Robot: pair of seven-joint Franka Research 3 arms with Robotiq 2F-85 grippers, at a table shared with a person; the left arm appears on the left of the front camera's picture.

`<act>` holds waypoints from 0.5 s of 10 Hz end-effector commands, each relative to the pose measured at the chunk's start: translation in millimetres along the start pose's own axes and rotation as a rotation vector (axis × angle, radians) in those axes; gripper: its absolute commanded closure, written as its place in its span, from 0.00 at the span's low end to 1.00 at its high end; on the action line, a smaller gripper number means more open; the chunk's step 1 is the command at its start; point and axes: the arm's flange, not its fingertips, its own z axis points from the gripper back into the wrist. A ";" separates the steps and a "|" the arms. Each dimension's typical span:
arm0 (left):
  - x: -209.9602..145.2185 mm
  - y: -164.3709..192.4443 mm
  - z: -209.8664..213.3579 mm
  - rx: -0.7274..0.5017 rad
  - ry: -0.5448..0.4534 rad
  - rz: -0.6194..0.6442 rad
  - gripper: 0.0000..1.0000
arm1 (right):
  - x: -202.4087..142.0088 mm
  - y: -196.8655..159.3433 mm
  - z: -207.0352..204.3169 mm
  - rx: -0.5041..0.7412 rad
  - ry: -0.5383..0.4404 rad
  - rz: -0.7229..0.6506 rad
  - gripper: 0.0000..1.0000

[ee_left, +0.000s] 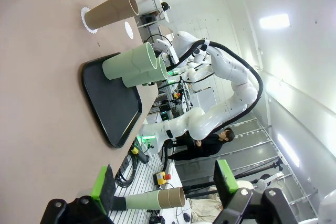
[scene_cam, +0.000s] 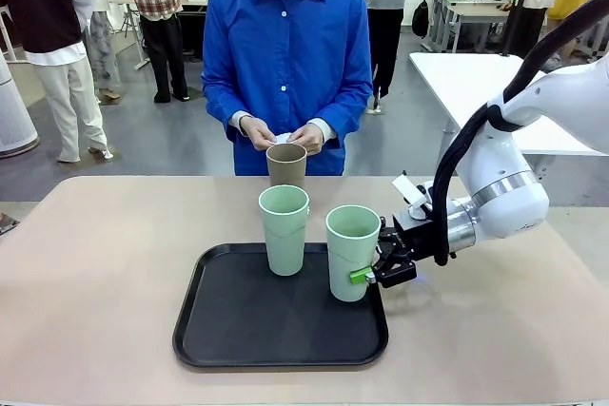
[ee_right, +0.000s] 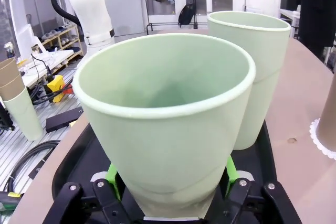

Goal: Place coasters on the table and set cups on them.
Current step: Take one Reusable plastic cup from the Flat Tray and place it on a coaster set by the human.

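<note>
— Jaws on the right gripper [scene_cam: 365, 275]?
— Clamped, green pads on either side of the nearer mint cup [scene_cam: 352, 246], low on its wall, at the right edge of the black tray [scene_cam: 238, 335].
— And the left gripper [ee_left: 164, 184]?
— Spread wide, nothing between, well apart from the tray.
— Other cups?
— Upright on the tray, just beside the held one: second mint cup [scene_cam: 284, 227]. Beyond the tray, on the table [scene_cam: 95, 273]: tan cup [scene_cam: 285, 166], standing on a lacy coaster [ee_left: 85, 16], with one bare coaster [ee_left: 127, 29] near it.
— Person's hands [scene_cam: 257, 130]?
— Together just behind the tan cup, holding something small and white [scene_cam: 283, 138].
</note>
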 end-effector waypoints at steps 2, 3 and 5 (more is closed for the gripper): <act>0.6 -1.5 2.5 -0.003 -0.003 -0.007 0.00 | -1.3 -1.8 7.6 -0.039 -0.034 -0.001 1.00; 0.6 -1.5 2.5 -0.003 -0.003 -0.007 0.00 | 15.1 5.2 14.7 -0.064 -0.044 -0.008 1.00; 0.6 -1.5 2.5 -0.003 -0.003 -0.007 0.00 | 72.6 24.3 34.7 -0.113 -0.061 0.045 1.00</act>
